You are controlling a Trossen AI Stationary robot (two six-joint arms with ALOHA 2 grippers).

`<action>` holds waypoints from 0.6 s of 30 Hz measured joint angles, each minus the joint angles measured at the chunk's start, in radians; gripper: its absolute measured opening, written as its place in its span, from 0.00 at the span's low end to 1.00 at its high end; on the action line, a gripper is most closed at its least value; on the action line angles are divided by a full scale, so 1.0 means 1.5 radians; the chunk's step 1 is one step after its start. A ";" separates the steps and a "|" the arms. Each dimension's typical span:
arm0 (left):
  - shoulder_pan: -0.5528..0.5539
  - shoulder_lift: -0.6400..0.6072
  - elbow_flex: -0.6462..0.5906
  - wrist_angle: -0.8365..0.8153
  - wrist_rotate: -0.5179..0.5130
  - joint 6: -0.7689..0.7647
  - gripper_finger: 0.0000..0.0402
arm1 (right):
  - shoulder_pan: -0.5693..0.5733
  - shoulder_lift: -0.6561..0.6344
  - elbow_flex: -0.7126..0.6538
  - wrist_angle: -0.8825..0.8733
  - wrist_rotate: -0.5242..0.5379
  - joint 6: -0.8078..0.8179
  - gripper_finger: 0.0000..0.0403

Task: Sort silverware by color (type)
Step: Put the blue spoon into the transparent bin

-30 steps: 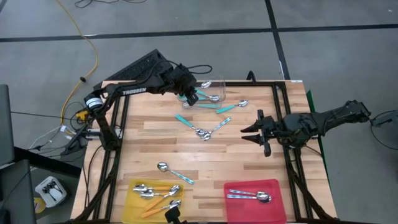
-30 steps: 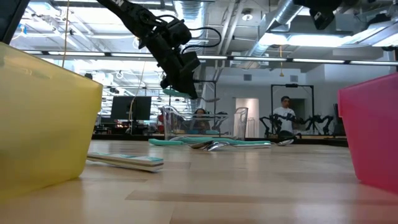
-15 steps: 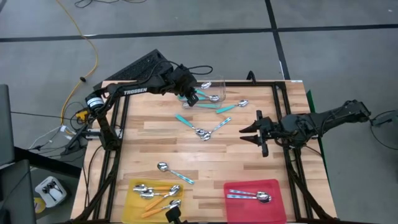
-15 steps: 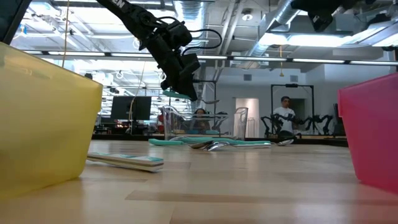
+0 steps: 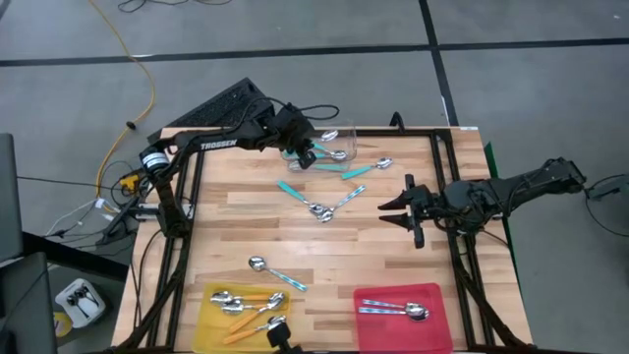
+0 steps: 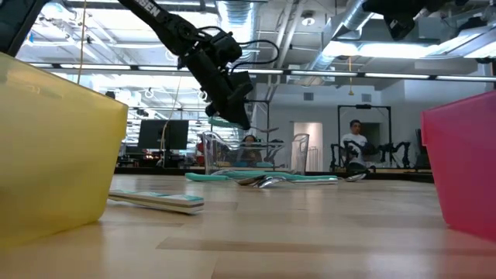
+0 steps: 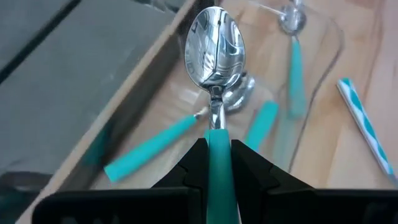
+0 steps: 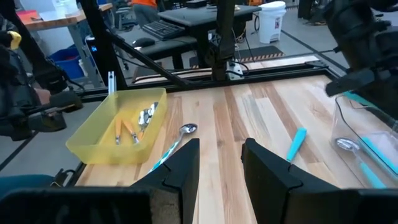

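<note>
My left gripper (image 5: 305, 154) hangs at the table's far edge, shut on a teal-handled spoon (image 7: 214, 43) just above the clear tub (image 5: 332, 144). Three teal-handled spoons (image 7: 149, 149) lie in that tub. More silverware lies loose on the wood: teal-handled spoons (image 5: 298, 191) (image 5: 358, 171) (image 5: 279, 274) and spoons with teal-and-white handles. My right gripper (image 5: 391, 207) waits open above the table's right side, with nothing between its fingers (image 8: 186, 168). My left gripper pinches the spoon's teal handle (image 7: 219, 140) between its two fingers. The fingers slant down toward the tub and lie along the handle. The spoon sticks straight out ahead of the fingertips, its shiny bowl (image 7: 214, 40) foremost, lifted clear above the tub.
A yellow tray (image 5: 211, 317) at the near edge holds orange-handled spoons. Beside it a red tray (image 5: 432, 324) holds spoons with teal-and-white handles. A black frame (image 5: 187, 187) runs along the table's left and right sides.
</note>
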State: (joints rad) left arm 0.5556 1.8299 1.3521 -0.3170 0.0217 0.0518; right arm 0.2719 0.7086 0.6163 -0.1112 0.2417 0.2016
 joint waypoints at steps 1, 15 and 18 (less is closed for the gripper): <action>0.000 0.003 0.000 0.011 0.001 -0.001 0.07 | 0.000 0.000 0.000 -0.001 0.000 0.000 0.36; 0.005 0.012 0.001 0.014 0.010 -0.002 0.07 | -0.001 0.000 0.000 0.001 0.000 -0.006 0.36; 0.006 0.027 0.001 0.019 0.016 -0.004 0.07 | -0.001 0.000 0.000 0.001 0.000 -0.006 0.36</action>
State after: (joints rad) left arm 0.5648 1.8697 1.3533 -0.2884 0.0459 0.0463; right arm 0.2703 0.7084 0.6163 -0.1102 0.2417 0.1932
